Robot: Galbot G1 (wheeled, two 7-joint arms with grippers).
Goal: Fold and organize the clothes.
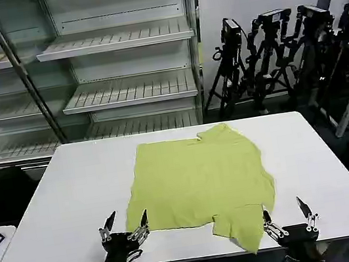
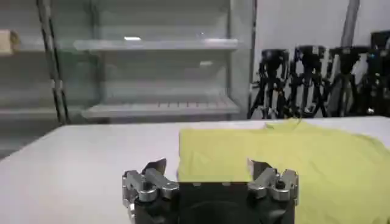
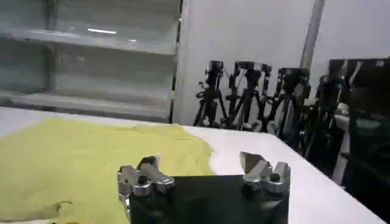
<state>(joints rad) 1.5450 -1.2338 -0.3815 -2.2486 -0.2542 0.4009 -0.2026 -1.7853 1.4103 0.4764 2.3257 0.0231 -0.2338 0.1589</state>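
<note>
You have the T-shirt (image 1: 199, 183) spread flat mid-table (image 1: 66, 201), its near side edge just ahead of both empty, wide-open claws, the left claw (image 1: 124, 223) at the hem's near corner and the right claw (image 1: 286, 214) beside the near sleeve.

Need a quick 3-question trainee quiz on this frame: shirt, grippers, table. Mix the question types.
1. True or false: the T-shirt lies spread on the table, held by neither gripper.
2. Which gripper sits nearer the sleeve hanging over the table's near edge? A) left gripper B) right gripper
3. Fill in: both grippers' fingers are ____.

Key: 1 true; 2 B; 3 open.
</note>
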